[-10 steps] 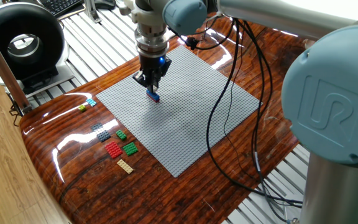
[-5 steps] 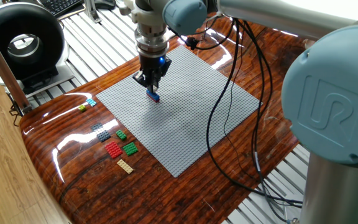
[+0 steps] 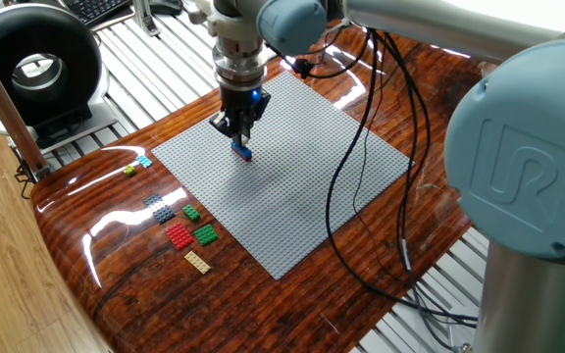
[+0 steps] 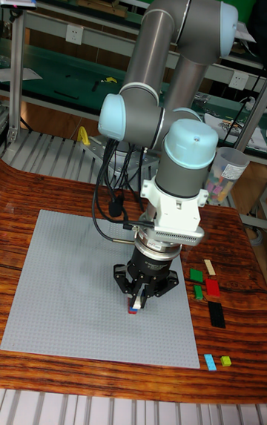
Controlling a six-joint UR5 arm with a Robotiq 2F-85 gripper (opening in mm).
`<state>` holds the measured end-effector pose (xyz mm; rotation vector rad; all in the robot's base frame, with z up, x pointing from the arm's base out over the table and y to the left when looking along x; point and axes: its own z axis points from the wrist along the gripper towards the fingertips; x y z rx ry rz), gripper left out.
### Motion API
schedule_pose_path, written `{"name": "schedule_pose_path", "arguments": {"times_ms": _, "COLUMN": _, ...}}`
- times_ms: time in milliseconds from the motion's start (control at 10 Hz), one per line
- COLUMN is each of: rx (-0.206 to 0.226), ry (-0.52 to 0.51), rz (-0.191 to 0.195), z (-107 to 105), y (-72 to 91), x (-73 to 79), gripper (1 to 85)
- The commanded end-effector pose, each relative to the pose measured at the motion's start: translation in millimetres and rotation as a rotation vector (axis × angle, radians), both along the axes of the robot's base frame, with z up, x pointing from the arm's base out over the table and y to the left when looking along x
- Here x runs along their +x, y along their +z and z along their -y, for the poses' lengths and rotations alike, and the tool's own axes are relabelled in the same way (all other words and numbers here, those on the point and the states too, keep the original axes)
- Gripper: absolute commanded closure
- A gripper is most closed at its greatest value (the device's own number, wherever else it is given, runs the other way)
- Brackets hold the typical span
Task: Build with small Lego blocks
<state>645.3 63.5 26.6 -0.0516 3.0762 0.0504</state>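
Placing step: pincer (image 3: 240, 138) clenched on white brick, above blue brick (image 3: 242, 150) atop red brick (image 3: 246, 155), near baseplate (image 3: 312, 196) middle. Next: press straight down, release, lift clear. Spare blocks (image 3: 179, 235) waiting off baseplate, along table (image 3: 263, 304) edge

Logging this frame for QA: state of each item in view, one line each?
gripper: fingertips down at a block on the baseplate, jaws close together.
red-and-blue block: on the baseplate, at the fingertips.
grey baseplate: flat on the table.
red plate: loose, flat on the table.
large green plate: loose, flat.
tan plate: loose, flat.
cyan plate: loose, flat.
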Motion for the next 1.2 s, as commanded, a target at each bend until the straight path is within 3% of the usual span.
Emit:
{"name": "schedule_pose_path", "arguments": {"times_ms": 0, "rx": 0.009, "ry": -0.009, "rz": 0.001, "z": 0.4, "y": -0.7, "x": -1.0, "gripper": 84.3}}
{"name": "schedule_pose_path", "arguments": {"times_ms": 200, "rx": -0.009, "ry": -0.019, "rz": -0.007, "z": 5.2, "y": -1.0, "x": -3.0, "gripper": 82.0}}
{"name": "schedule_pose_path", "arguments": {"times_ms": 300, "rx": -0.006, "ry": -0.015, "rz": -0.01, "z": 4.5, "y": -0.9, "x": -3.8, "gripper": 70.0}}
{"name": "schedule_pose_path", "arguments": {"times_ms": 400, "rx": -0.008, "ry": -0.012, "rz": -0.011, "z": 4.9, "y": -0.9, "x": -4.2, "gripper": 69.7}}
{"name": "schedule_pose_path", "arguments": {"times_ms": 600, "rx": -0.004, "ry": -0.001, "rz": -0.016, "z": 3.9, "y": -0.8, "x": -5.5, "gripper": 59.0}}
{"name": "schedule_pose_path", "arguments": {"times_ms": 1100, "rx": -0.001, "ry": 0.009, "rz": -0.015, "z": 3.1, "y": -0.3, "x": -5.3, "gripper": 57.0}}
